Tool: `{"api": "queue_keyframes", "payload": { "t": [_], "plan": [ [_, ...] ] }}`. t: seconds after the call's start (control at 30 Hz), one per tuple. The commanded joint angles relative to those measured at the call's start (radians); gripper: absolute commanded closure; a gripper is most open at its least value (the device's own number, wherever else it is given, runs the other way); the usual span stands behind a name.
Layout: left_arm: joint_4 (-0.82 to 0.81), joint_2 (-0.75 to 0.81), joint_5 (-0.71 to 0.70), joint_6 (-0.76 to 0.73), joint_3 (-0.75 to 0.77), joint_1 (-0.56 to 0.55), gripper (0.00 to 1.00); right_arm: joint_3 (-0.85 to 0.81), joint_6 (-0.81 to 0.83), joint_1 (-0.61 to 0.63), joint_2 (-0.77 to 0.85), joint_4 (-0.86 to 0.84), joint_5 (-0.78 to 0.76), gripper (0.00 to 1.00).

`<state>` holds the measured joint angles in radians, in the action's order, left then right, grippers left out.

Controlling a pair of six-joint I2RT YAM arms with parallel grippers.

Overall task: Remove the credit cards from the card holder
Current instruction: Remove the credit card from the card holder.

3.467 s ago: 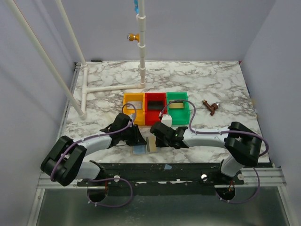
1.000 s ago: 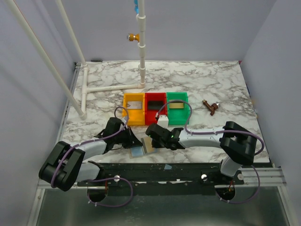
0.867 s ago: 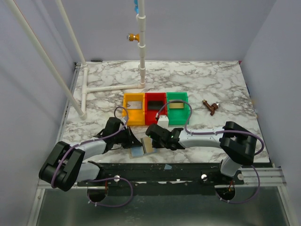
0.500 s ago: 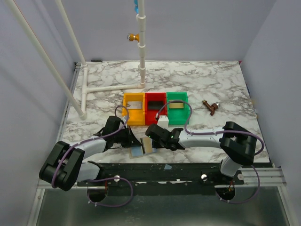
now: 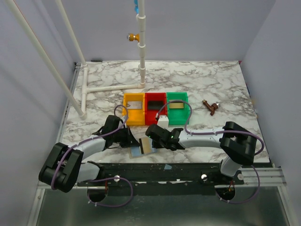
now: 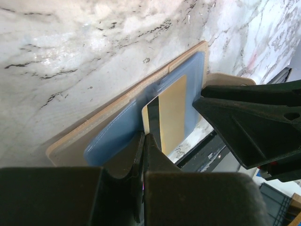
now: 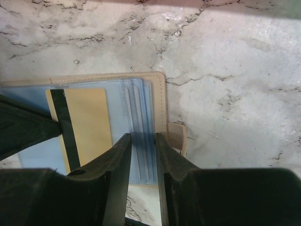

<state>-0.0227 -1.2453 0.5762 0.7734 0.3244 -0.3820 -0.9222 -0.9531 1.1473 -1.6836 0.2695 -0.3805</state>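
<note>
The card holder (image 5: 137, 152) lies open near the table's front edge, grey-blue lining up, with a tan rim (image 6: 92, 128) (image 7: 159, 89). A tan card with a black stripe (image 6: 172, 109) (image 7: 87, 123) sticks partly out of its pocket. My left gripper (image 6: 143, 136) (image 5: 132, 142) is shut on that card's near edge. My right gripper (image 7: 139, 136) (image 5: 152, 140) has a narrow gap, and its fingertips (image 6: 244, 123) rest on the holder's clear sleeves. A grey card (image 5: 133, 103) lies in the yellow tray, a black card (image 5: 155, 102) in the red tray and a tan card (image 5: 177, 105) in the green tray.
The yellow tray (image 5: 127, 118), red tray (image 5: 147, 117) and green tray (image 5: 188, 116) stand in a row behind the grippers. The white block (image 5: 163, 120) in front of them is part of my right gripper. A brown object (image 5: 210, 107) lies to the right. A white pipe frame (image 5: 113, 87) stands at the back left.
My left gripper has drawn slightly back to the left with the card's edge, and a little more of the card shows. My right gripper has stayed on the holder.
</note>
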Motion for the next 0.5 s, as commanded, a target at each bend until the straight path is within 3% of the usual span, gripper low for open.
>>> {"api": "queue_keyframes", "payload": {
  "t": [0.0,0.47],
  "plan": [
    [0.092,0.028,-0.07,-0.053,0.017,0.009,1.0,0.026,0.012,0.003,-0.028,0.122,-0.057,0.7],
    [0.141,0.064,-0.093,-0.054,0.009,0.032,1.0,0.023,0.015,0.003,-0.027,0.12,-0.058,0.7]
  ]
}}
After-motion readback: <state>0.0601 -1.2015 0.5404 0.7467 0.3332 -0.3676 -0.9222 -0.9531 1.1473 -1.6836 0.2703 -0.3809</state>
